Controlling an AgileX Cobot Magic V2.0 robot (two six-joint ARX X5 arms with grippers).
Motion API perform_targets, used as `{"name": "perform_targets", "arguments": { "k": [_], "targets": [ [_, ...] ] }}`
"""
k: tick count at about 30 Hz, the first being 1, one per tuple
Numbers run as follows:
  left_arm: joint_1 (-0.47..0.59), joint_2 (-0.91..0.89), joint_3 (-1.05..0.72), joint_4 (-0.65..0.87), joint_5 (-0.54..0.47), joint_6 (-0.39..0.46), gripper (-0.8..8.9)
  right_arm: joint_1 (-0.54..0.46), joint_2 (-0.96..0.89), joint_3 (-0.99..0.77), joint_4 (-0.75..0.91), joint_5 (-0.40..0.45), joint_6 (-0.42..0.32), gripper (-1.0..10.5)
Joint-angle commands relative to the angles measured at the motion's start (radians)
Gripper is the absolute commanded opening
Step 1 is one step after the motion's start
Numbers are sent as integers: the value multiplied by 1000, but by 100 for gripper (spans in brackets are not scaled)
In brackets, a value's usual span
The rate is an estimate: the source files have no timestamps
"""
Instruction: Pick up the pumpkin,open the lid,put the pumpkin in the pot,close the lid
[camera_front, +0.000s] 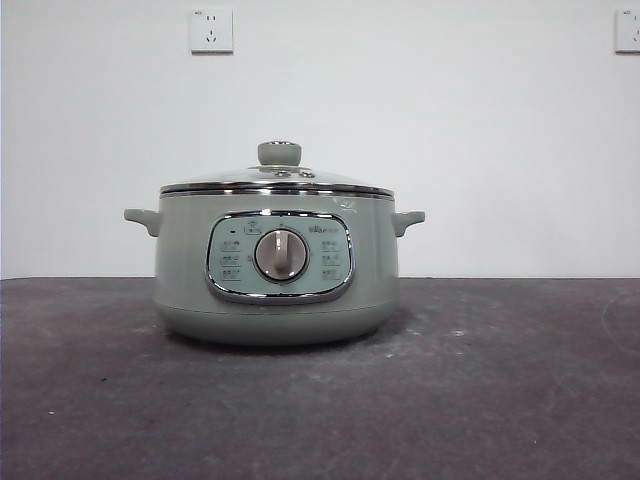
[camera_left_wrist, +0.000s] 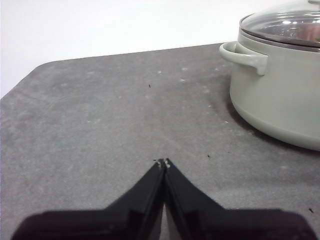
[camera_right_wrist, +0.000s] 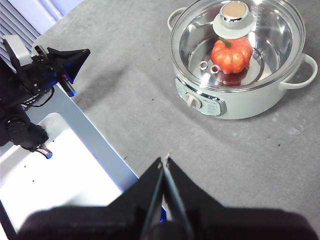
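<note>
The sage-green pot stands mid-table with the glass lid closed on it. In the right wrist view the orange pumpkin lies inside the pot, seen through the lid under its knob. The pot's side and handle show in the left wrist view. My left gripper is shut and empty, low over the table, away from the pot. My right gripper is shut and empty, raised high above the table's near edge. Neither arm shows in the front view.
The dark grey table runs to a white wall with two sockets. In the right wrist view the other arm's black gripper hangs over the table's edge, beside a white surface below.
</note>
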Motion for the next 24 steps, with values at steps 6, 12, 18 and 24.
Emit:
{"name": "perform_targets", "arguments": {
  "k": [6,12,18,24],
  "targets": [
    [3,-3,-15,2,2,-6,-4,2,-3,-1,-14,2,9,1],
    [3,-3,-15,2,1,-6,-4,2,-3,-1,-11,4,-11,1],
    [3,-3,-15,2,2,-6,-4,-100,-48,-2,103,20,-177,1],
    [3,-3,-15,2,1,-6,-4,-348,-173,-90,397,-172,-134,1]
  ]
}}
